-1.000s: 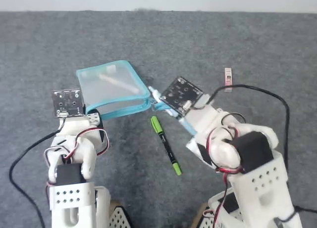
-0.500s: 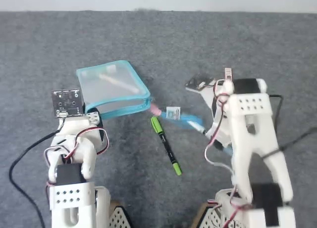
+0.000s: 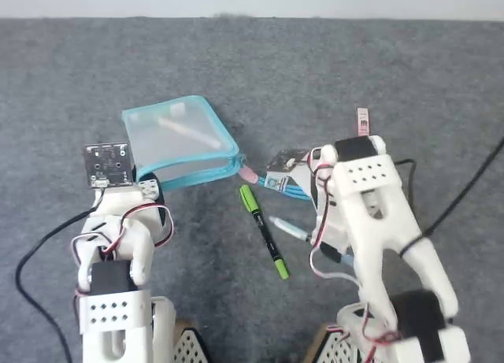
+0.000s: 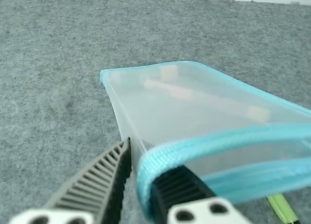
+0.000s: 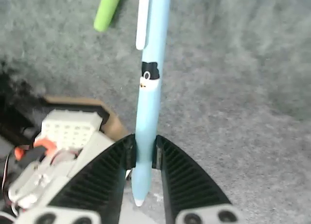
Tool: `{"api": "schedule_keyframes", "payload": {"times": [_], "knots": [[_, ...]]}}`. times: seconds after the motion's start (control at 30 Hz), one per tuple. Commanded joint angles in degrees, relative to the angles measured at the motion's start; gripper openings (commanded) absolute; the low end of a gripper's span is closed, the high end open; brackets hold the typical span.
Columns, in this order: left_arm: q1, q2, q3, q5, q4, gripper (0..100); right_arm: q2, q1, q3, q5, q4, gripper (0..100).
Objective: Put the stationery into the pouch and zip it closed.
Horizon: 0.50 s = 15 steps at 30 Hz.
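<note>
The clear pouch (image 3: pixel 183 142) with a teal zipper edge lies at the centre left, and a pale stick-like item (image 3: pixel 179 128) lies inside it. My left gripper (image 4: pixel 143 162) is shut on the pouch's (image 4: pixel 194 107) near teal edge and holds the mouth up. My right gripper (image 5: pixel 144 139) is shut on a light blue pen (image 5: pixel 151 63), whose pointed end lies toward the wrist. From above, the right arm (image 3: pixel 358 186) hangs just right of the pouch mouth, with the pen (image 3: pixel 289 229) sticking out below it. A green and black marker (image 3: pixel 264 231) lies on the carpet between the arms.
A small pink clip (image 3: pixel 362 120) lies on the grey carpet beyond the right arm. A pink tab (image 3: pixel 248 174) sits at the pouch's right corner. The arm bases (image 3: pixel 118 316) stand at the near edge. Cables trail beside both arms.
The right arm has pulled back from the pouch mouth, risen, then come down to the right of the marker with the pen still in its gripper. The left arm and pouch have stayed put.
</note>
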Motion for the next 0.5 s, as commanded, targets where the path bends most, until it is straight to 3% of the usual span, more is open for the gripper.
{"api": "schedule_keyframes", "payload": {"times": [0.0,0.2,0.33,0.47], "knots": [[0.4,0.3,-1.0,0.3,-2.1,1,-11.6,-1.1,-4.1,-2.7,1.5,0.7],[0.4,0.3,-1.0,0.3,-2.1,1,-20.0,-12.1,-12.2,-10.4,0.0,0.7],[0.4,0.3,-1.0,0.3,-2.0,1,-16.9,-19.1,-19.5,-15.5,1.0,0.7],[0.4,0.3,-1.0,0.3,-2.0,1,-10.1,-21.2,-25.7,-16.5,1.9,0.7]]}}
